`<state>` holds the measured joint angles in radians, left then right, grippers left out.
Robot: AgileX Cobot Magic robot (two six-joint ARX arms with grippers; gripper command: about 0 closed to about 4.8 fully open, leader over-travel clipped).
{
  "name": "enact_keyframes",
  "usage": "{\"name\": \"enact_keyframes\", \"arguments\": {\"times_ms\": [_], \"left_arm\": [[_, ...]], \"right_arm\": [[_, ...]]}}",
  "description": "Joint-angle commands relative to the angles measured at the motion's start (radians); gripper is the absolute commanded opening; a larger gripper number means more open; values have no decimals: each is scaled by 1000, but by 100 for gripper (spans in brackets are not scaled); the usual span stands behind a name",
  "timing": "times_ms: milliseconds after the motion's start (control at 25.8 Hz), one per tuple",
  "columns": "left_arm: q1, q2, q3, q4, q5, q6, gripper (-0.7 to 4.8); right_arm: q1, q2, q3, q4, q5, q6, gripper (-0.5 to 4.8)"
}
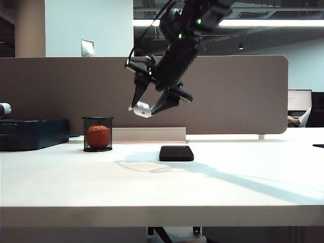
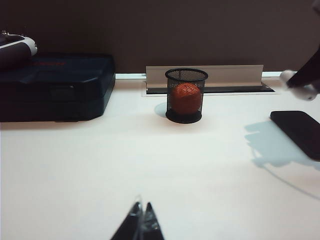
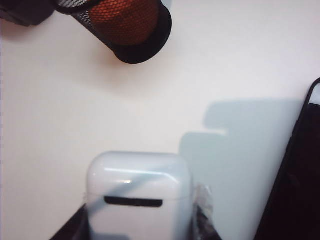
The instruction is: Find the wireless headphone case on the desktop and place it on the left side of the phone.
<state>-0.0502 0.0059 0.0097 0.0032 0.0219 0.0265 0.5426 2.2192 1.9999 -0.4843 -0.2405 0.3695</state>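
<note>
Closest to my right wrist camera sits the wireless headphone case [image 3: 139,192], pinched between my right jaws [image 1: 147,108], which are closed on its two sides so that its rounded top pokes out beyond the tips. I carry it well above the table [image 1: 162,187], clear of everything that stands there, and I judge that height is what lets me swing it across without brushing the phone [image 1: 176,153]. From the exterior view, the case hangs above and a little to the left of the phone, over the bare stretch between the phone and the black mesh cup [image 1: 97,134] that holds an orange ball [image 1: 98,135]. That bare stretch is where the case belongs, so I reckon the carrying is nearly done and what remains is to lower it and let go; the risk is setting it down too near the phone's edge or too far toward the cup. My left jaws [image 2: 142,223] hover above the front of the table, far from the phone, their tips pressed together with nothing between them, since this job needs only one arm. Beyond the cup, farther from the phone, lies a dark blue box [image 1: 33,133].
</note>
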Motion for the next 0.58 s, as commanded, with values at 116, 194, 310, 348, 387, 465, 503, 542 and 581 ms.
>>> {"name": "enact_keyframes", "arguments": {"times_ms": [116, 194, 310, 348, 387, 465, 503, 542, 581], "left_arm": [[2, 1, 1, 11, 0, 3, -5], [2, 1, 1, 5, 0, 3, -5], [2, 1, 1, -3, 0, 3, -5], [2, 1, 1, -6, 0, 3, -5], [2, 1, 1, -10, 0, 3, -6], [2, 1, 1, -17, 0, 3, -5], [2, 1, 1, -19, 0, 3, -5], [2, 1, 1, -19, 0, 3, -5], [2, 1, 1, -19, 0, 3, -5]], "right_arm": [[-5, 60, 4, 116, -13, 5, 205], [-10, 85, 4, 150, -14, 5, 205], [-14, 114, 4, 173, -13, 5, 206], [-16, 123, 4, 180, -13, 5, 206], [-17, 131, 4, 183, -13, 6, 205], [-24, 157, 4, 203, -17, 28, 206], [-24, 166, 4, 210, -17, 30, 206], [-27, 176, 4, 222, -17, 36, 206], [-27, 183, 4, 232, -16, 37, 205]]}}
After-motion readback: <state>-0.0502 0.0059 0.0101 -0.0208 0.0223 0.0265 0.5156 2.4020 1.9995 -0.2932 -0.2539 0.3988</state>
